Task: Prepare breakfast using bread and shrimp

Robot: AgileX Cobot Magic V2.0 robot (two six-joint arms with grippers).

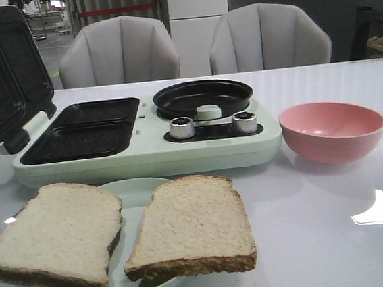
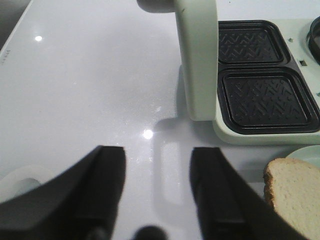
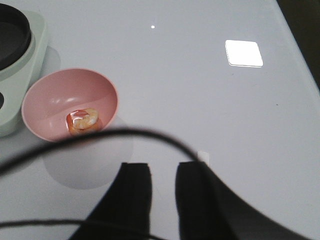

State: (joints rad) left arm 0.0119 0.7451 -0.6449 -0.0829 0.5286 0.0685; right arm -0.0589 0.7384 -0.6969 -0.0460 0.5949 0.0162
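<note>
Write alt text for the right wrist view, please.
A pink bowl holding shrimp sits on a white table, apart from the right end effector, which is open and empty.

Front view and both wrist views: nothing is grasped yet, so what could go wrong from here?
1. The two pale wheat bread slices overhang the small pale green plate, so a pinch at an edge could tip a slice or shift the plate.
2. The small pink-orange shrimp lies deep in the round pink bowl; the open right gripper may push the bowl instead.
</note>
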